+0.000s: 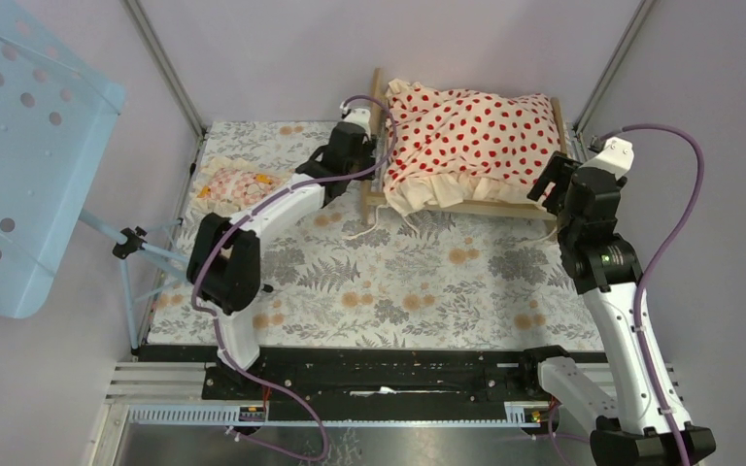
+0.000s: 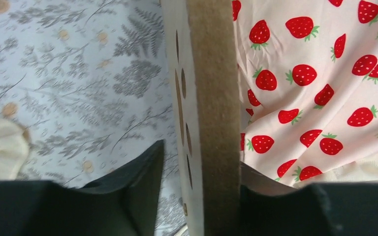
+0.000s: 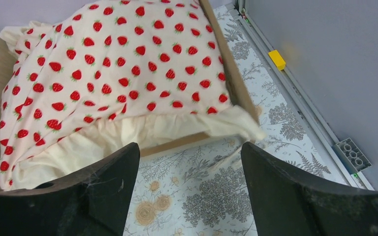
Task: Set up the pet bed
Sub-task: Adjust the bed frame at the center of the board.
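Over the floral tablecloth point(image 1: 398, 282) at the near right, the right gripper point(image 3: 190, 147) hangs with jaws wide apart, just short of the pet bed point(image 1: 505, 206). Farther left, the left gripper point(image 2: 202, 157) straddles the headboard point(image 2: 214, 98), jaws apart, not clamped. A strawberry blanket point(image 1: 466, 131) covers the bed at the table's far side.

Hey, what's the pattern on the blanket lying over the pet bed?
Cream blanket printed with red green-topped strawberries; the left wrist view shows it best.
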You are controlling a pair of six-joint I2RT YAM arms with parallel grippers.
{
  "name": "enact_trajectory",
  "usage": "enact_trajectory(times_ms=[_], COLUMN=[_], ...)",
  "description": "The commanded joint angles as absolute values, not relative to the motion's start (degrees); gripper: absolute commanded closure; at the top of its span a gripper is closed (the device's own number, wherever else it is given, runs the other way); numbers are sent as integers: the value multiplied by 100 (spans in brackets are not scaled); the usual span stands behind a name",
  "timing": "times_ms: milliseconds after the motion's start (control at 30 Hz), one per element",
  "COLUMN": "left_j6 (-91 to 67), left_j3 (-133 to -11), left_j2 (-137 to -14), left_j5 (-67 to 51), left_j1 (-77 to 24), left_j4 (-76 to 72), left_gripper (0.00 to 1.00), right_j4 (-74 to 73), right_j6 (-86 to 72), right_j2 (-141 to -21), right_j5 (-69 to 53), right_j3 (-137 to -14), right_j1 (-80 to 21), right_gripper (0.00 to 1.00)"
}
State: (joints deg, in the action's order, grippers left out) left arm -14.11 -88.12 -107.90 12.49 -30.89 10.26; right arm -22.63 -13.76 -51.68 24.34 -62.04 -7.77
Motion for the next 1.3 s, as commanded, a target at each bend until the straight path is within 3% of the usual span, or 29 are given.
enact_trajectory(times_ms=[0,433,533,733,867,967,1100,1267], left_j6=[-1290,-439,-418,-375,-724,-1072,-1591,-1805], left_j3=[-8189,-7172,-7093,-7119,-7200,-7151,-7055,-7770], left_j2=[-9823,-8518,-8330,-7824,-7326,-7026,-7205,-8684], left_j5=[1278,1818,1746,1061,332,293,677,928], left_j1=[-2516,-1436,-1181,-1117,-1170,-1870,-3723,-5290], left_j4=[834,1434,1467,1562,1678,1675,1349,940], left_gripper=[62,66,59,30,29,31,31,31], right_j4=[-2463,-2586,-2619,-2740,-2896,-3071,-3320,-3941], right_j6=[-1304,-1600,-1723,-1925,-2064,-2185,-2490,-2792], right_j2=[-4917,-4828,-4755,-4542,-4362,-4211,-3766,-3210], right_j5=[2236,1617,1323,663,175,18,196,694], right_j3=[-6560,-5994,-5710,-5229,-5000,-4872,-4830,-5165], right_j1=[-756,-759,-757,-761,-762,-765,-761,-759], right_gripper=[19,19,19,18,19,21,23,23])
